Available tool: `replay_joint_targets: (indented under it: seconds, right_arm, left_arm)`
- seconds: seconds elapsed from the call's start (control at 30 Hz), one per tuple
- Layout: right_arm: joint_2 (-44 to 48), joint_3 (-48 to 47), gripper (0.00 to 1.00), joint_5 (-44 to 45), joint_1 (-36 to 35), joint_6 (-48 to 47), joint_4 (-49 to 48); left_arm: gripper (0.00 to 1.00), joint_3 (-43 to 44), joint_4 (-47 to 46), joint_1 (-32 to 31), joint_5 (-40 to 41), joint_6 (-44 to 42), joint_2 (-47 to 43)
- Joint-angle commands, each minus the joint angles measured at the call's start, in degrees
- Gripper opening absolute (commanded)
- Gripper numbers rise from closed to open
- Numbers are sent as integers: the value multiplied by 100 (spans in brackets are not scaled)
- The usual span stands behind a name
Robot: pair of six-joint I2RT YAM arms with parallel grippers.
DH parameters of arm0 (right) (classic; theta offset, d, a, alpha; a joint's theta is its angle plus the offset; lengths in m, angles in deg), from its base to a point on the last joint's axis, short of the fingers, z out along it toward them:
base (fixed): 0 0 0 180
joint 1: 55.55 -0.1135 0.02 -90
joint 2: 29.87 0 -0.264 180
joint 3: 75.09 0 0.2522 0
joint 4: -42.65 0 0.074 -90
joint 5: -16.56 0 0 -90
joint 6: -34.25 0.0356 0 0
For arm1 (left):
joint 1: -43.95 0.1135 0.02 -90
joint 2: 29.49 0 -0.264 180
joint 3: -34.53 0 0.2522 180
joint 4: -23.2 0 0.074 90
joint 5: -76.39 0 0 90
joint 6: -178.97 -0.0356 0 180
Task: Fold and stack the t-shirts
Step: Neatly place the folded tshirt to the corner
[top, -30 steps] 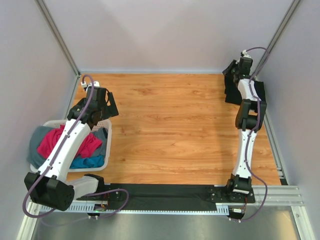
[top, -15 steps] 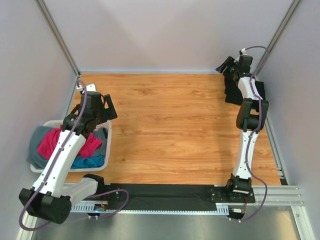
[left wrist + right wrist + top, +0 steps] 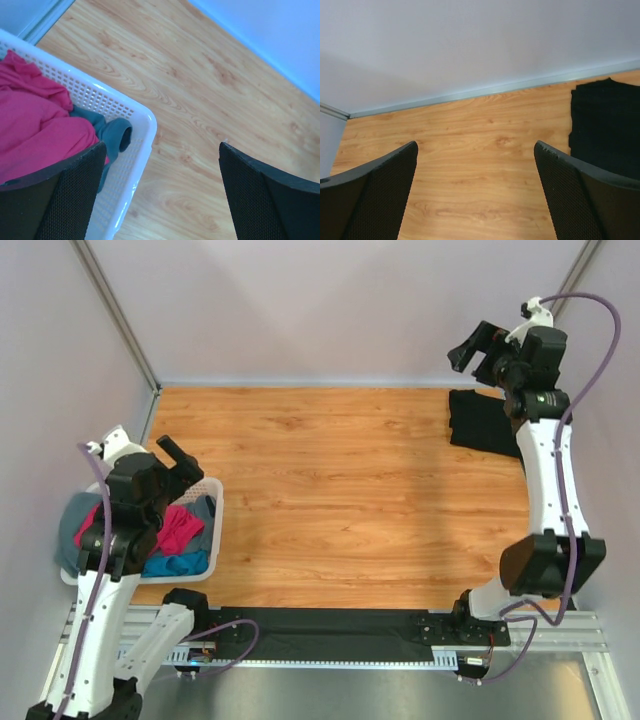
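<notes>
Black t-shirt (image 3: 483, 424) folded far right; pink t-shirt (image 3: 180, 526) in basket (image 3: 115, 100).

Top view: left arm (image 3: 115, 540) covers mid of basket (image 3: 216, 530), so pink shirt (image 3: 182, 525), blue shirt (image 3: 185, 562) & grey shirt (image 3: 68, 530) show only in part; can't tell what's underneath. Right arm (image 3: 548, 455) hides right side of black shirt (image 3: 478, 422). Left wrist: basket (image 3: 145, 125) & pink shirt (image 3: 35, 120) cut off at left edge, a finger of left gripper (image 3: 161, 147) over the pink cloth. Right wrist: black shirt (image 3: 605, 125) cut by right edge, near part behind a finger of right gripper (image 3: 475, 147). Finger bases off-frame at bottom in both wrist views
</notes>
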Motion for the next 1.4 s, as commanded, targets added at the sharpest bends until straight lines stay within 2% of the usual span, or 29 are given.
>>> replay_joint_targets:
  seconds: [0.0, 0.1, 0.13, 0.2, 0.23, 0.33, 0.37, 0.47, 0.53, 0.7, 0.8, 0.97, 1.37]
  right_arm:
    - [456, 764, 100, 711, -13, -149, 1282]
    - [1220, 1617, 100, 816, -101, -106, 1469]
    - [1440, 2290, 100, 817, -127, -62, 1312]
    - [2125, 2909, 100, 730, -136, 262, 1101]
    - [2345, 3547, 100, 677, -136, 395, 865]
    - [3084, 4412, 100, 168, -128, 1001, 277]
    - [3277, 4893, 100, -347, -128, 1098, 117]
    - [3402, 5319, 100, -921, -119, 1371, -201]
    - [3489, 5329, 100, -915, -119, 1433, -175]
    - [3727, 5381, 100, 192, -110, 1565, -25]
    - [3841, 5679, 100, -210, -110, 1678, -472]
    - [3640, 5944, 100, -940, -110, 1855, -922]
    - [3675, 5540, 100, -406, -110, 1319, -501]
  left_arm:
    - [100, 76, 691, 366, -203, 663, -53]
    - [100, -196, 876, 849, -1012, 830, -35]
    - [100, -276, 912, 982, -1172, 847, -27]
    - [100, -434, 1000, 1341, -1462, 865, -18]
    - [100, -478, 991, 1439, -1551, 848, -18]
    - [100, -514, 992, 1695, -1753, 751, -35]
    - [100, -514, 887, 1704, -1893, 620, -44]
    - [100, -523, 702, 1704, -2210, 208, -18]
    - [100, -487, 631, 1704, -2623, -56, 0]
    - [100, -610, 509, 1704, -2755, -435, -228]
    - [100, -689, 324, 1704, -3071, -664, -404]
    - [100, -830, 157, 1704, -2985, -717, -677]
    - [100, -865, 122, 1695, -2782, -752, -650]
